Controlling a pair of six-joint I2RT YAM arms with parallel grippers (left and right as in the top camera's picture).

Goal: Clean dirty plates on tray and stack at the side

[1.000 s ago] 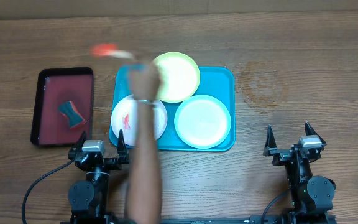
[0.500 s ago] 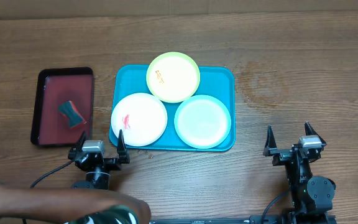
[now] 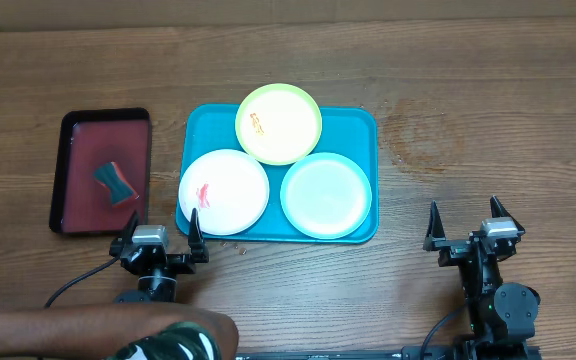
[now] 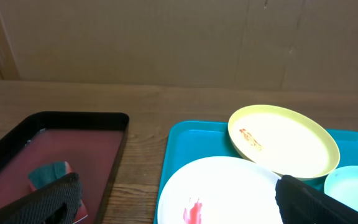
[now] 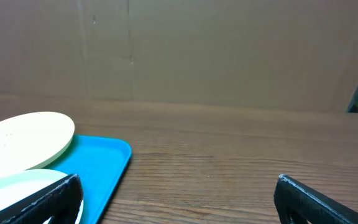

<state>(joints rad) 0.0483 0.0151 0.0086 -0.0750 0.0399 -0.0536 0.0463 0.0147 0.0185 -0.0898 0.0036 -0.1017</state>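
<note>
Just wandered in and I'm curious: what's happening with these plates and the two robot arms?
Nothing is being handled. The left gripper and right gripper sit open at the near edge, holding nothing. Three plates lie on the blue tray: the yellow-green plate and white plate carry red smears, the mint-rimmed plate looks clean. A sponge lies in the dark red tray. A person's arm shows at the bottom edge.

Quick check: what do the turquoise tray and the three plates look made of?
The tray: likely plastic, smooth, with moulded rounded corners and raised rim. The yellow-green plate, white plate and mint-rimmed plate: probably thin plastic too, uniform colour, smooth faint sheen.
</note>
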